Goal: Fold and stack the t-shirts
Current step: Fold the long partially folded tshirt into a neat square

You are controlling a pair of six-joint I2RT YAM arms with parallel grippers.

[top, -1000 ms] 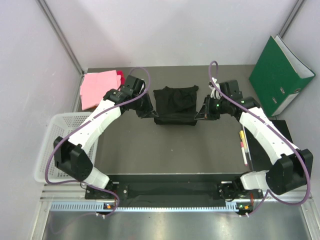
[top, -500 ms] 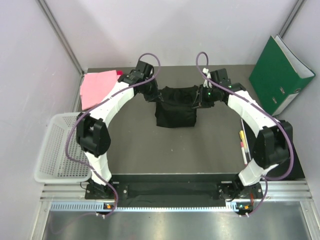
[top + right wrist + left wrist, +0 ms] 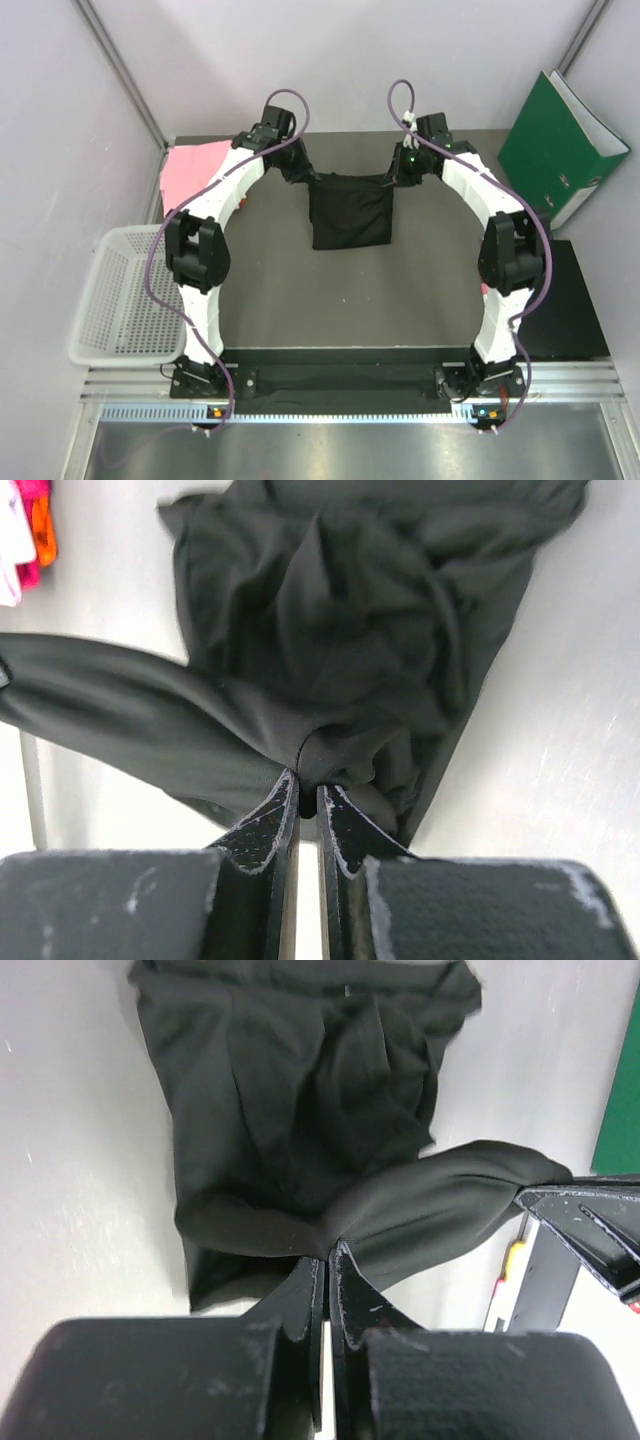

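**Both arms at full reach, jaws clamped at the far corners of the black t-shirt**

The left arm (image 3: 212, 205) rose from its base and stretched along the left side of the black t-shirt (image 3: 348, 215), its forearm angling inward toward the shirt's far left corner. There the left gripper (image 3: 305, 176) pinched a bunched fold, jaws pressed almost together. The right arm (image 3: 492, 200) mirrored this pose on the shirt's right side. The right gripper (image 3: 393, 178) met the far right corner, jaws drawn close on gathered cloth. Both wrists pointed toward each other across the shirt's far edge.
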